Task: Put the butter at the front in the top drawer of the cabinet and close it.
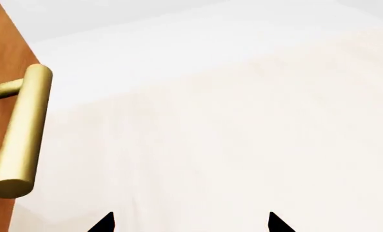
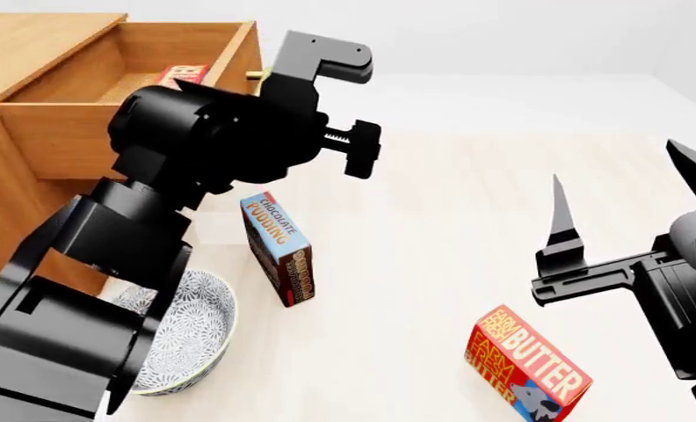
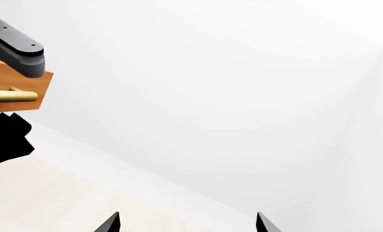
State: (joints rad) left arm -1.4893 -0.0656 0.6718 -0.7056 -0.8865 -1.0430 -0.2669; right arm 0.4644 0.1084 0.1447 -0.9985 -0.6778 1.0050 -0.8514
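Head view: the orange-brown wooden top drawer (image 2: 73, 123) stands open, 1 red butter carton (image 2: 184, 74) inside; the left gripper (image 1: 188, 223) and right gripper (image 3: 186, 222) both gape, empty.

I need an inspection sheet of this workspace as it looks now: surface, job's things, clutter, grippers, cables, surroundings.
Surface: pale floor, bare between the items.
Job's things: top drawer of the cabinet pulled open, a red carton partly visible inside; butter lying on the floor near the right gripper.
Clutter: chocolate pudding carton standing; patterned bowl.
Grippers: left gripper beside the drawer's brass handle, empty; right gripper open, empty.
Cables: nothing seen.
Surroundings: plain white walls.
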